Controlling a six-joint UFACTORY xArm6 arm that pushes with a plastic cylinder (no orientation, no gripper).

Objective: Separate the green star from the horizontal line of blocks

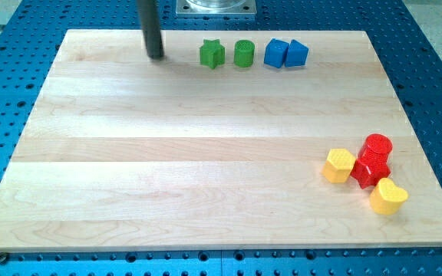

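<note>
A green star (212,54) lies at the left end of a horizontal line of blocks near the view's top. To its right come a green cylinder (243,54), a blue block (275,53) and a second blue block (297,54), the two blue ones touching. My tip (155,55) rests on the board to the left of the green star, about one star's width of bare wood away, at the same height in the view. The rod rises straight out of the view's top.
At the view's lower right is a cluster: a yellow hexagonal block (338,165), a red cylinder (377,146), a red star-like block (368,169) and a yellow heart-shaped block (388,196). The wooden board (167,169) sits on a blue perforated table.
</note>
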